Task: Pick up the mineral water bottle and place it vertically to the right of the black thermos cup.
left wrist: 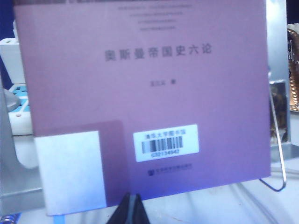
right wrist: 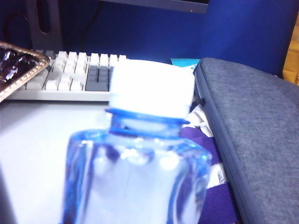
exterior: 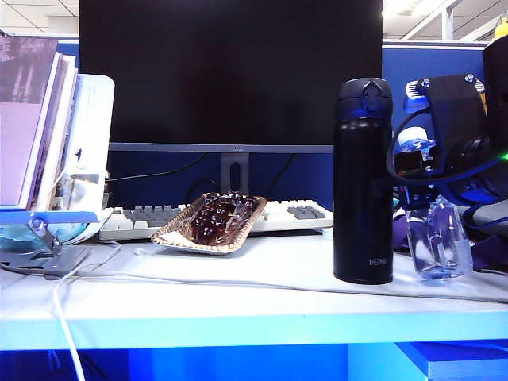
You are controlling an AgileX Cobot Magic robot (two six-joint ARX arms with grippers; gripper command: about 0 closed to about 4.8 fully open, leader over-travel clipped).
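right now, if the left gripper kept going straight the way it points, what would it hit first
Most likely the purple paperback book propped on a metal stand. It fills the left wrist view, square in front of the left gripper, whose dark tips show at the frame's edge. How near it stands is unclear.

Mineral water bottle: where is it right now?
In the exterior view the mineral water bottle stands right of the black thermos cup, between the right gripper's fingers.
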